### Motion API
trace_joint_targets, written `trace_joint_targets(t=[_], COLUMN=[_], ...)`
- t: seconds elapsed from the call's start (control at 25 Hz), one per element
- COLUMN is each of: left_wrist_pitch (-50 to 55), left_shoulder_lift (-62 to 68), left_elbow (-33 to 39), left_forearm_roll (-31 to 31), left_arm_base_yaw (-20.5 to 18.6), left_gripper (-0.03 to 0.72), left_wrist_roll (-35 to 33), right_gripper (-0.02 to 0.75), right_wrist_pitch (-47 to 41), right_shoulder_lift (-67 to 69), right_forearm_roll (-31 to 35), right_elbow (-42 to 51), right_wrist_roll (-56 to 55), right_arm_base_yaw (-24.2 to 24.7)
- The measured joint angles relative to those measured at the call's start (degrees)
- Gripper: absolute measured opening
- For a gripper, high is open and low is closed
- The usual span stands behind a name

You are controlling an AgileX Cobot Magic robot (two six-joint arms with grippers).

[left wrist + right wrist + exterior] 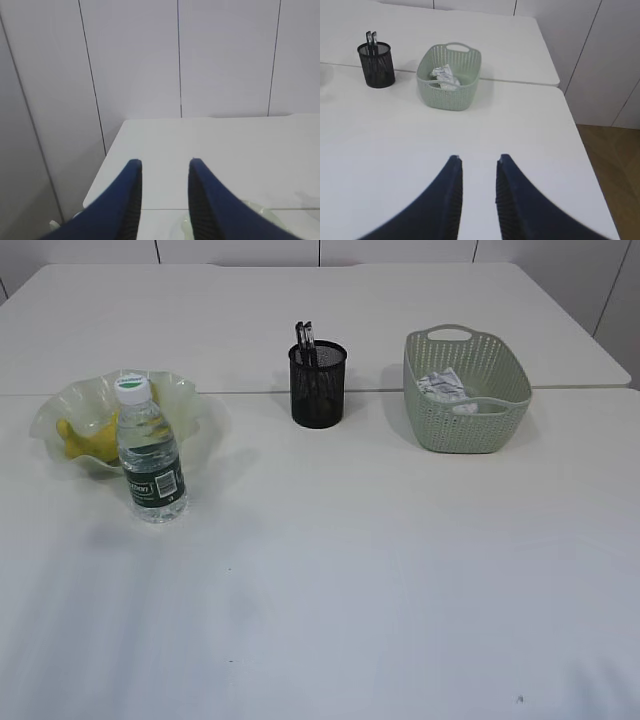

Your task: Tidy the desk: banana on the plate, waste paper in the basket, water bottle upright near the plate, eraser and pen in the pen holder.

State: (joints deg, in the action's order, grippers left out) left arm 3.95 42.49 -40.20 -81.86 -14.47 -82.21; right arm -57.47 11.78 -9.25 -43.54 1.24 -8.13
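- Left tool (165, 167) was raised, jaws parted, gripping nothing.
- Right tool (477, 162) likewise was parted and empty; the basket (451, 92) with waste paper (443, 77) lay ahead of it.

White tables (330, 580) butted together — pale panelled wall (225, 55) behind, wood floor (615, 165) right.

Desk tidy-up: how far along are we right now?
It looks done. The banana lies on the plate, the bottle stands upright beside it, crumpled paper is in the basket, and the pen stands in the holder. I can't see the eraser. Both claws are empty.
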Motion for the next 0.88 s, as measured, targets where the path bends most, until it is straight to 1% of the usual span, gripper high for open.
trace_joint_targets(t=[0.16, 0.36, 0.56, 0.72, 0.88], left_wrist_pitch=[0.7, 2.9, 4.6, 4.9, 7.0], left_shoulder_lift=[0.0, -0.3, -2.2, -2.4, -2.4], left_elbow=[0.0, 0.0, 0.0, 0.0, 0.0], left_forearm_roll=[1.6, 3.8, 4.2, 4.2, 4.3], left_arm_base_yaw=[0.0, 0.0, 0.0, 0.0, 0.0], left_gripper=[0.216, 0.216, 0.216, 0.216, 0.215], left_wrist_roll=[0.0, 0.0, 0.0, 0.0, 0.0], right_gripper=[0.174, 0.174, 0.174, 0.174, 0.174], right_wrist_pitch=[-2.1, -2.9, -6.4, -10.0, -10.4], right_shoulder_lift=[-3.8, -7.3, -12.3, -12.8, -12.8], right_forearm_roll=[1.5, 1.6, 3.4, 4.0, 4.8], right_elbow=[2.1, 5.1, 6.6, 6.9, 8.9], right_wrist_roll=[0.0, 1.6, 2.7, 2.8, 3.1], right_arm_base_yaw=[0.0, 0.0, 0.0, 0.0, 0.0])
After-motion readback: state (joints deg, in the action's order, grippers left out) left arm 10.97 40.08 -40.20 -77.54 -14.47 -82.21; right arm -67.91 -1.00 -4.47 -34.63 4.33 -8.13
